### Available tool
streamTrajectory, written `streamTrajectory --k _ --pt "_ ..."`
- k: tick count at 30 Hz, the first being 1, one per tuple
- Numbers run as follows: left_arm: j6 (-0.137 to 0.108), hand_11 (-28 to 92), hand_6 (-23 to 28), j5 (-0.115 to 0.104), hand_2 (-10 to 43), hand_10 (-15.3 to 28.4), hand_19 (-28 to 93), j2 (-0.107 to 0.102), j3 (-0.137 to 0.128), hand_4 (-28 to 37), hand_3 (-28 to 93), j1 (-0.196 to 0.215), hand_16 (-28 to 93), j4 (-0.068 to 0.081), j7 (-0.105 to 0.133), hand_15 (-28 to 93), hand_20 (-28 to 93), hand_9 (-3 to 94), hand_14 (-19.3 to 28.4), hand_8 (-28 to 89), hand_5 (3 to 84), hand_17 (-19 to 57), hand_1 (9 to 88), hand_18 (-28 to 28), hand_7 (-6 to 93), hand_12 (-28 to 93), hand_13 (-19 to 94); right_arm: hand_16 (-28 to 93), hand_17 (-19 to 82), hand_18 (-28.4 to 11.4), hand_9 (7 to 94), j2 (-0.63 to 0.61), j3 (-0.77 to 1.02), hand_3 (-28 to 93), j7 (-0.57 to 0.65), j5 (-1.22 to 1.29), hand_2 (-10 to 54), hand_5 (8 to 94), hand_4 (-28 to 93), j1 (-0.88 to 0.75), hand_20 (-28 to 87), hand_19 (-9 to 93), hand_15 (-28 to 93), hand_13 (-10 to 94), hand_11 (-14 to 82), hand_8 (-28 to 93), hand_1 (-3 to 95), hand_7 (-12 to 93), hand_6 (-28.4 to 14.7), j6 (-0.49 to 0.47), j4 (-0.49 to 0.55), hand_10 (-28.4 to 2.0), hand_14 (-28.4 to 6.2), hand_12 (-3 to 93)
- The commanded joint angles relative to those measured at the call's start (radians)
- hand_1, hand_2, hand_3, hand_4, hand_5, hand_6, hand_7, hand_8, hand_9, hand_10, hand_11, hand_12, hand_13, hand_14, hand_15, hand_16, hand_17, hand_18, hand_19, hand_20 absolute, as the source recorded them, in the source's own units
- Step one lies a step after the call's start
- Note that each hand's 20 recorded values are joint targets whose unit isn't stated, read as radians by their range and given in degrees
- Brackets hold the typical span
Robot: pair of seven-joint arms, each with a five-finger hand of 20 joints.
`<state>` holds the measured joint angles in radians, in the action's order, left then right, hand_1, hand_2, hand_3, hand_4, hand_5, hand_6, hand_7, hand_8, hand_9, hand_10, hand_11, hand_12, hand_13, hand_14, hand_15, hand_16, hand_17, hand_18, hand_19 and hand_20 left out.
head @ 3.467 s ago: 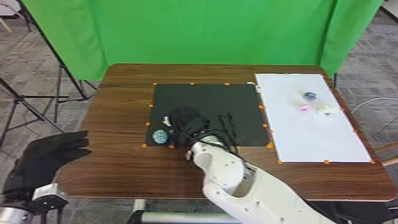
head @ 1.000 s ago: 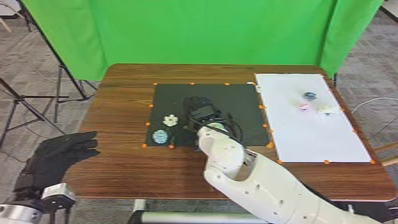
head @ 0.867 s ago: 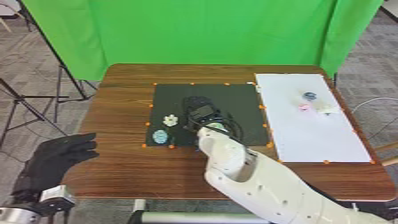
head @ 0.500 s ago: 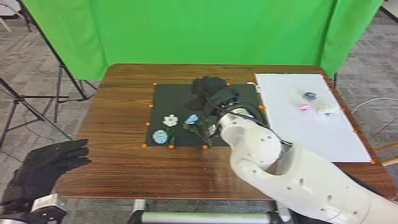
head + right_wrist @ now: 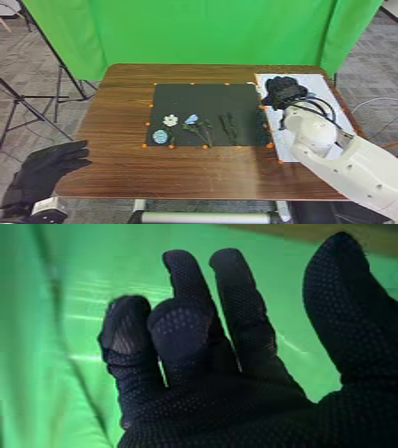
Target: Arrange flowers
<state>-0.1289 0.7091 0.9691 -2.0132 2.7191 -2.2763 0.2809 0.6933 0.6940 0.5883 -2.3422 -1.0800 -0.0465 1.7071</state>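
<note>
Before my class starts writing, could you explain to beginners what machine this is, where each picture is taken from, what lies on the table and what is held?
This is a robot with two white arms, each ending in a black-gloved hand. The head view looks forward and down over a brown table, towards a green curtain. The right wrist view looks from the right arm's wrist along its own glove.

On a black mat lie a white flower, a light blue flower, a light blue oval piece and some dark stems. Right of the mat is a white sheet. The right hand is over that sheet; the left hand is at the table's left side. Both look empty.
</note>
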Motion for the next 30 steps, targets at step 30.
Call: streamTrajectory --k 30 --pt "-0.003 35 16.0 -0.070 5.9 24.3 61 -0.019 0.076 -16.7 79 -0.053 -12 0.010 0.064 70 52 49.6 28.4 -7 54.6 1.7 26.9 28.4 16.0 12 42 20 42 -20.6 54.5 0.017 0.178 85 0.124 0.050 -6.3 52.7 -26 -0.118 21 93 83 67 18.0 -12 29.9 23 -6.1 -0.148 -0.144 -17.8 -8.9 16.7"
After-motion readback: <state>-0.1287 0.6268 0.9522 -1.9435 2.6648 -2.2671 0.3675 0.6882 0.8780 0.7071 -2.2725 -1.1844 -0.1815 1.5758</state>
